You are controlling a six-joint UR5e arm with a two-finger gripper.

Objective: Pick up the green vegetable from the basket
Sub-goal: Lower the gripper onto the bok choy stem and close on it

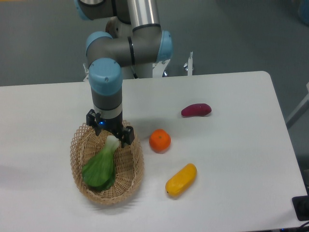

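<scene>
Over the back end of the wicker basket (79,145), the gripper (110,135) hangs with its two fingers spread apart, one on each side of the pale stalk tip of the bok choy (100,165); not closed on anything. The bok choy lies inside the basket, leaves toward the front. To the right on the white table (231,145) sit an orange (160,140), a yellow oblong vegetable (181,180) and a purple sweet potato (196,110).
</scene>
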